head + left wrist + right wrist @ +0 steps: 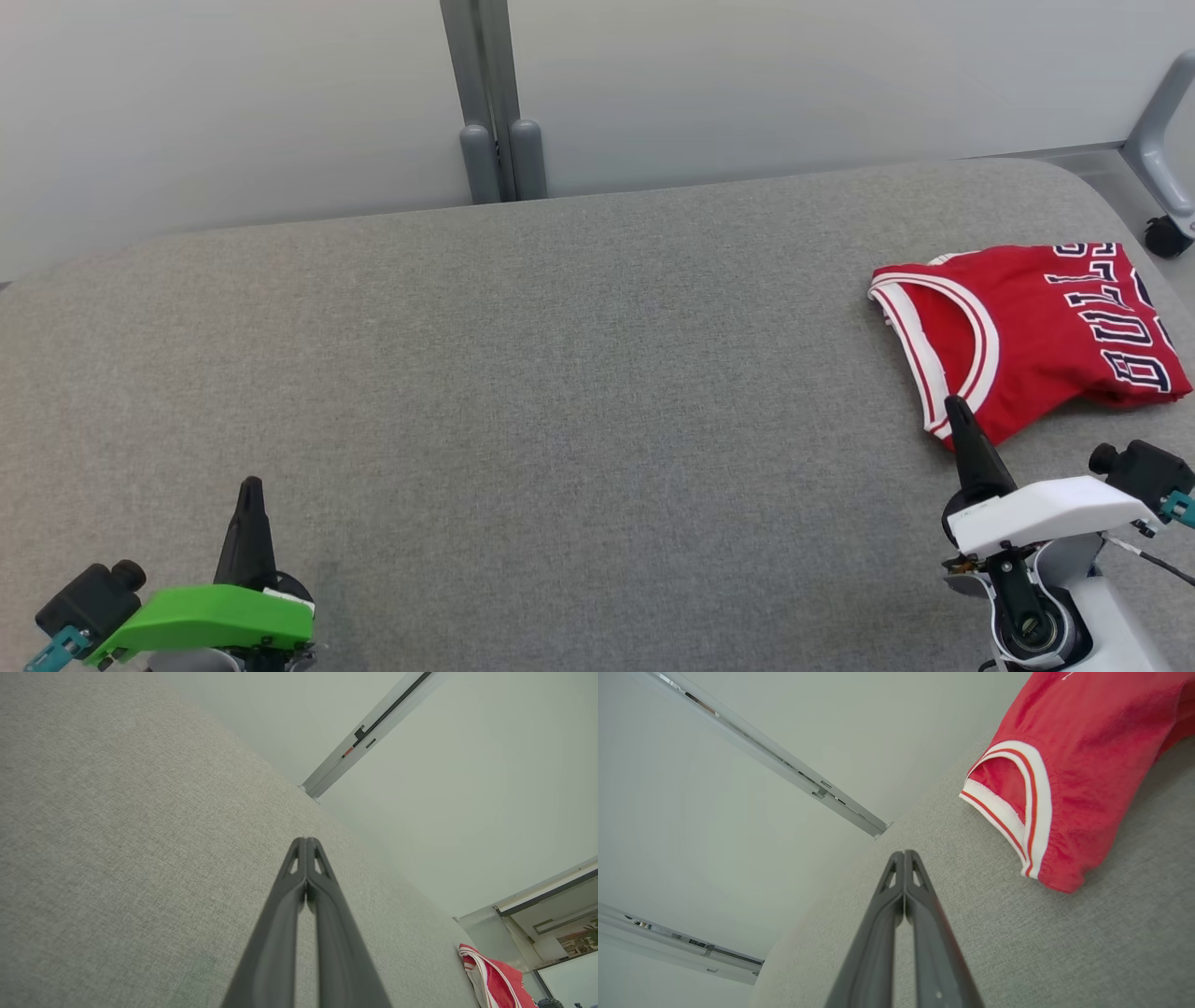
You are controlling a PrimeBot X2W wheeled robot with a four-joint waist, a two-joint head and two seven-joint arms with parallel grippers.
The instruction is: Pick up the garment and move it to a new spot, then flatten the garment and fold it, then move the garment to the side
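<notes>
The garment [1027, 331] is a red jersey with white and red trim and dark lettering, lying folded at the far right of the grey fabric surface [560, 392]. My right gripper [956, 403] is shut and empty, its tip just at the jersey's near edge in the head view. From the right wrist, the garment [1083, 774] lies up and to the right of that gripper [904, 853]. My left gripper [250, 485] is shut and empty at the lower left, far from the jersey. The left wrist view shows its closed fingers [306, 840] over bare fabric, with the garment [495, 980] at the lower right.
A pale partition wall with a grey post [495, 140] runs behind the surface. A grey frame leg on a caster wheel [1167, 233] stands off the far right corner. The surface's right edge runs close beside the jersey.
</notes>
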